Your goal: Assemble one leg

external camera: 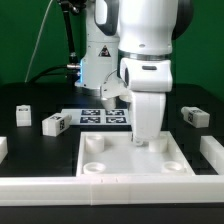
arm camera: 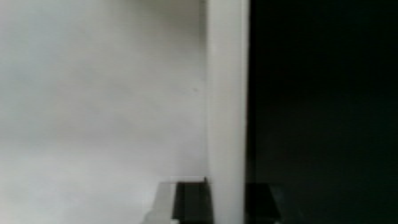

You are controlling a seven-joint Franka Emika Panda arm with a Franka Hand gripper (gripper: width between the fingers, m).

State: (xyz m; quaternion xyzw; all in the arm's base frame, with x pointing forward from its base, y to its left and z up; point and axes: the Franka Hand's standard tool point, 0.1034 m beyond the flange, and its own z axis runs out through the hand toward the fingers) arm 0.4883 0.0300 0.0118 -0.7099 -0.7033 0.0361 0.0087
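One large white square plastic piece with a raised rim and round corner sockets [external camera: 120, 158] lies behind a long white rail on the matt black table [external camera: 40, 150], its moulded surface smooth and faintly glossy. Over its far rim the gripper [external camera: 150, 141] hangs low beneath the arm's bulky white casing, touching the plastic or just above it. The fingers are almost shut, and the wrist view also gives a blurred white face, a pale vertical edge and darkness. No leg shows between the fingers. Toward the exterior view's left, near the piece's far corner, sits a small white plastic oblong block with a black-and-white square tag, the leg [external camera: 53, 123]. A second leg [external camera: 22, 115] lies beyond it and a third leg [external camera: 193, 116] on the exterior view's right, all apart from the square piece. Farther back lies the thin flat marker board [external camera: 105, 117]. The likely risk is that hard slick plastic slides easily on a smooth table, so a nudge on the rim could shift the square piece and misalign its sockets
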